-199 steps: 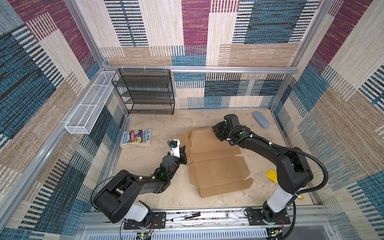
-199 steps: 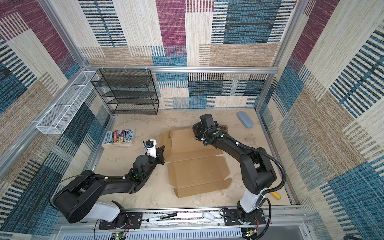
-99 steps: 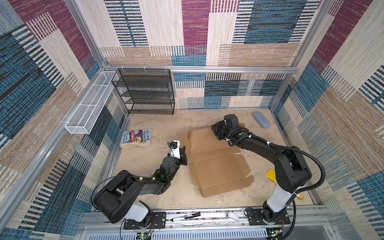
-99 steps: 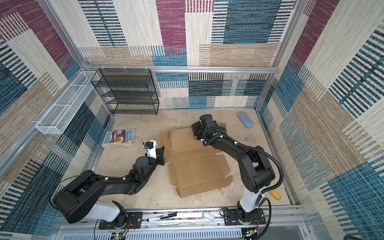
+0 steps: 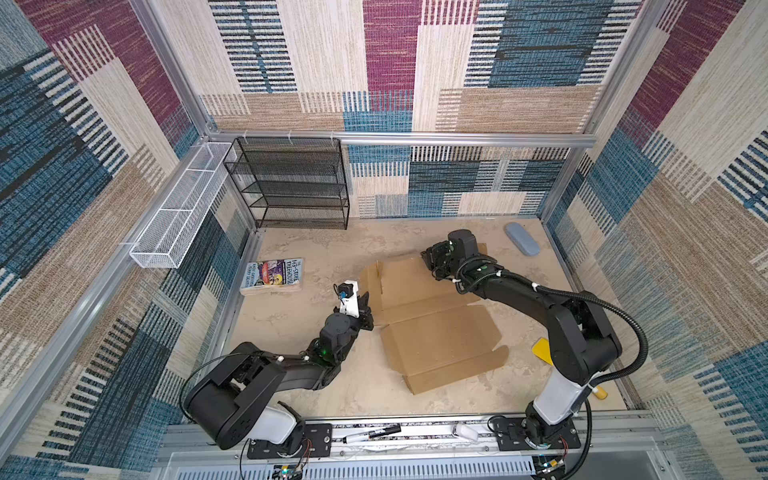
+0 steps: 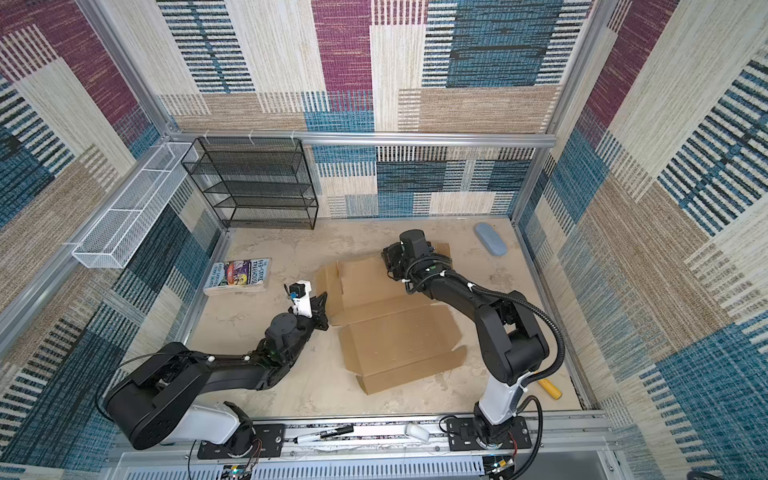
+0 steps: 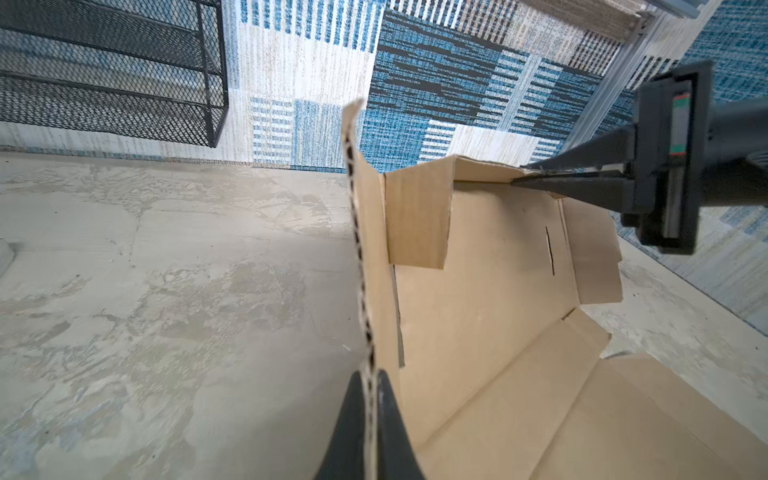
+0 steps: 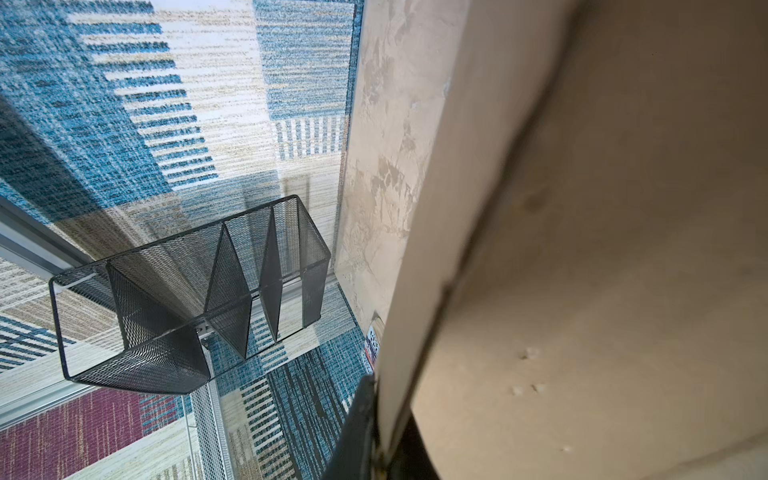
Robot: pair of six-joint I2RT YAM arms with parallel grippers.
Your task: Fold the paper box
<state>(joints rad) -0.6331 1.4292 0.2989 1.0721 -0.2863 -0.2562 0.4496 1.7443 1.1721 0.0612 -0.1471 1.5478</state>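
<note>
The left hand (image 7: 369,380) pinches the raised side flap of the paper box (image 7: 490,316), seen close only in the left wrist view, which also shows the right hand (image 7: 521,174) clamped on the far flap. In both top views the box lies mostly flat, mid-frame on the counter (image 5: 282,316).

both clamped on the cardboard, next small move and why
Probably lift the right end effector slightly to raise the far flap of the box: it is shut on that edge, while the left end effector pinches the upright side flap.
</note>
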